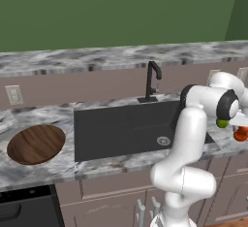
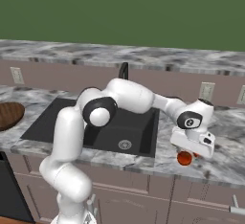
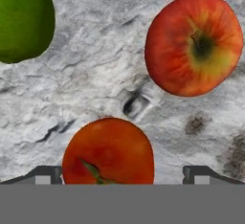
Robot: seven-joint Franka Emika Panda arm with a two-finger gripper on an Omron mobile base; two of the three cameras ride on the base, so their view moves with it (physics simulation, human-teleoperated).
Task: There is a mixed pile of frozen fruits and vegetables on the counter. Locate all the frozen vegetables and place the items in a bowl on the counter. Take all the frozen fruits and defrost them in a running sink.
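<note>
**A:** Tomato (image 3: 108, 150) sits right between the two dark finger tips of the gripper (image 3: 122, 174), at six o'clock in the hand view. Why is the hand parked over it like that?

**B:** My guess is a straight-down pick. The jaws are spread wide, one tip either side of the tomato with marble showing beside each, so nothing is pinched yet.

**A:** And the neighbours?

**B:** A red apple (image 3: 194, 44) with a yellowish dimple lies at about one o'clock from the tomato, apart from it. A green fruit (image 3: 23, 19) is cut off by the frame at eleven o'clock. All three rest on the marbled surface (image 3: 95, 84).

**A:** Where is this in the kitchen?

**B:** In the right base view the hand hangs low over the surface at three o'clock from the sink (image 2: 57, 122), with the tomato just beneath it. The wooden bowl (image 1: 36, 144) lies at nine o'clock from the sink, on the far side.

**A:** So a long carry.

**B:** Likely, across the whole basin. The tomato is round and smooth, so I'd want the tips centred on it before closing, or it may roll toward the apple.
</note>
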